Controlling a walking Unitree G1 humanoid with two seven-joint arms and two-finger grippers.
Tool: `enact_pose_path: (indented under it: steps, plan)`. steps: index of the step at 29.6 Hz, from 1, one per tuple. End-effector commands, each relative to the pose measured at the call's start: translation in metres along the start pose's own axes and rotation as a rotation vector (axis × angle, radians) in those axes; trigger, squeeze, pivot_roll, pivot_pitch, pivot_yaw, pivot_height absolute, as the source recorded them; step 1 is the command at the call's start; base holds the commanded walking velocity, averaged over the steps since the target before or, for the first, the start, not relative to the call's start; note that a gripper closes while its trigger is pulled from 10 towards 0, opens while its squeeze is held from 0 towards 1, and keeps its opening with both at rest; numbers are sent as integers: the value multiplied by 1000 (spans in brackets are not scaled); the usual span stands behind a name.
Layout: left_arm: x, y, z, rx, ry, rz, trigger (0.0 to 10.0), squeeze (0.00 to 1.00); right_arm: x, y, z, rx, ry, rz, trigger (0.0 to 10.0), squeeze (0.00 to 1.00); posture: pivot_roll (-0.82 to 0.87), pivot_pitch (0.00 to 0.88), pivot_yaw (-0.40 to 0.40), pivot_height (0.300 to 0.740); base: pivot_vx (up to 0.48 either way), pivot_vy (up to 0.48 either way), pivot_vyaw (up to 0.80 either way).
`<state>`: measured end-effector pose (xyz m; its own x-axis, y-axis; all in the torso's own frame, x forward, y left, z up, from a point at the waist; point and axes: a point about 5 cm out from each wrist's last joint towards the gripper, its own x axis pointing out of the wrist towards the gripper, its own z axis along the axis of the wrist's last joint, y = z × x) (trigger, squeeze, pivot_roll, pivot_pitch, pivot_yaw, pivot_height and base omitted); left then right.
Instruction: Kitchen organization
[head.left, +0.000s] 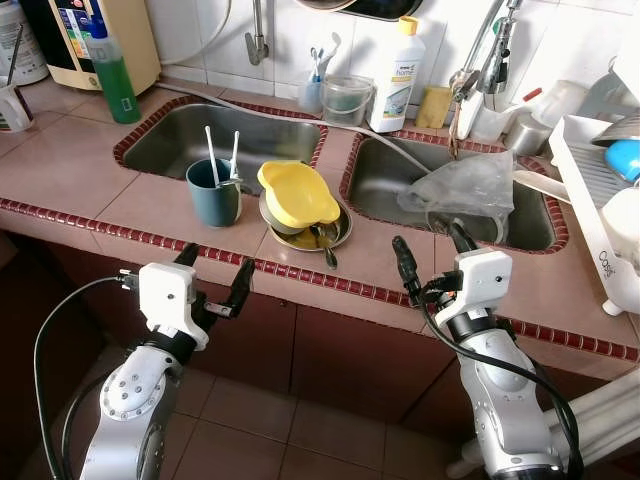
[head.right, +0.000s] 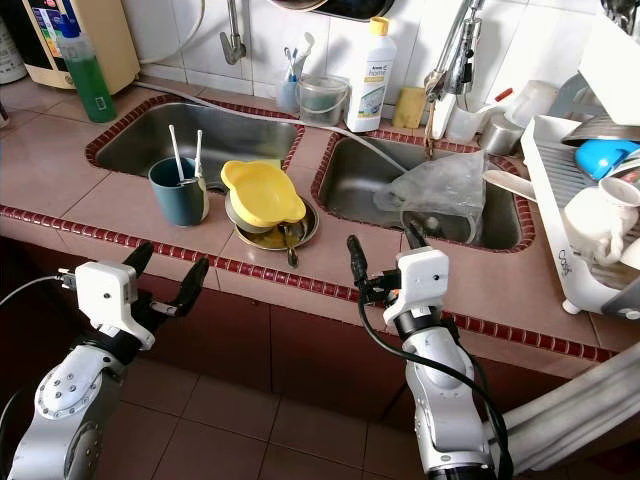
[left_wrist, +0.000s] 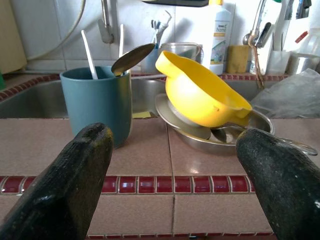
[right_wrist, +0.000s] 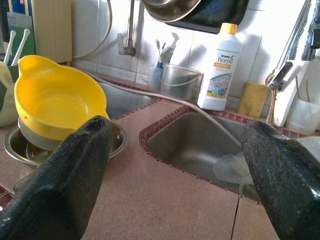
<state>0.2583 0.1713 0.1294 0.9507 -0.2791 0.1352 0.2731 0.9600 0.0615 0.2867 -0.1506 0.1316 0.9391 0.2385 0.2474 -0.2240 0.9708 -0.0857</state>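
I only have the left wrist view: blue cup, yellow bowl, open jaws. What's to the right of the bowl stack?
Observer: A second sink with a crumpled clear plastic bag lying in it.
Operator: Where's the right arm?
Observer: The right gripper hovers at the counter's front edge, before that sink, jaws open and holding nothing.
Operator: Anything further right?
Observer: A white dish rack at the counter's end, with a white mug and a blue dish in it.
Operator: And left of the cup?
Observer: A green bottle stands behind the left sink, beside a cream appliance.
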Motion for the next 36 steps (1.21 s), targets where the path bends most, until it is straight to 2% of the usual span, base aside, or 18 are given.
enact_pose_path:
  steps: [1,7,11,16,25,36]
  plan:
    - [1,-1,0,5,3,-7,10000,0,2,-3,4,-11,-16,1,10000,0,-39,17,-44,740,0,0,0]
    - [3,1,0,7,1,-2,10000,0,3,0,5,-4,-18,25,10000,0,-36,15,-45,740,0,0,0]
    - [3,2,0,36,11,-4,10000,0,3,3,5,-6,-19,38,10000,0,-37,16,-44,740,0,0,0]
    - [3,6,-1,33,21,9,10000,0,3,5,5,-1,-17,53,10000,0,-35,19,-44,740,0,0,0]
    - [1,3,-1,22,25,0,10000,0,2,5,5,1,-14,54,10000,0,-34,23,-42,740,0,0,0]
    - [0,7,0,24,24,11,10000,0,1,5,5,2,-12,64,10000,0,-33,27,-44,740,0,0,0]
